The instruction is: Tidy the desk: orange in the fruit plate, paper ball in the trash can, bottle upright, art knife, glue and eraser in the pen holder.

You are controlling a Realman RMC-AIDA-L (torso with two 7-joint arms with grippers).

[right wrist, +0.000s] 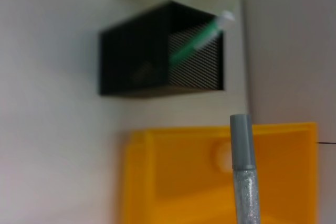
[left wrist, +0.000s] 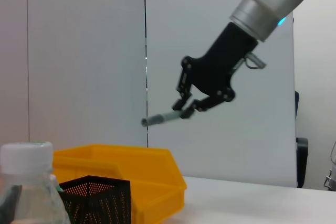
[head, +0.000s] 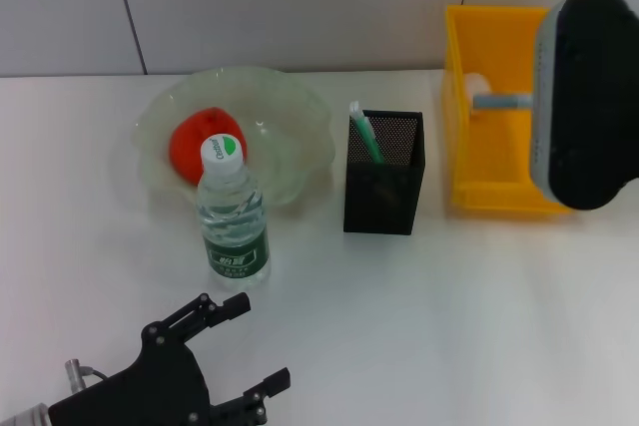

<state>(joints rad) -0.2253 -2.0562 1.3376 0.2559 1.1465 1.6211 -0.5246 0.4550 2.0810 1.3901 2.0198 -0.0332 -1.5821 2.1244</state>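
Taking the pen holder [head: 384,173] as the landmark and working from the near edge of the surface [head: 449,326] outward: nearest the robot and to the holder's left, the left end effector [head: 243,346] is hanging idle just above the surface with its fingers spread wide and nothing between them. Beyond it, still nearer than the holder and to its left, the bottle [head: 232,214] is already standing upright, cap on. The holder itself is carrying one green-and-white stick-like item [head: 365,133], leaning against its left wall; whether the eraser is lying at its bottom cannot be told through the mesh. Left of the holder and a little farther back, the fruit plate [head: 290,117] is holding the orange [head: 203,143].

To the holder's right, the trash can [head: 499,172] is sitting with a pale round shape inside midway along its left wall, probably the paper ball [head: 475,85]. High above the can, the right end effector [left wrist: 186,109] is pinching a slim grey pen-like tool [left wrist: 160,119], which looks like the art knife or the glue.

So the step in hand appears to be the stationery delivery. The next move is likely calling for carrying the tool leftward from over the can to over the holder's mouth, tipping it upright and lowering it before letting go.

Counted: one orange, one plate, one bottle, one holder, one can, one stick in the holder, one tool held.
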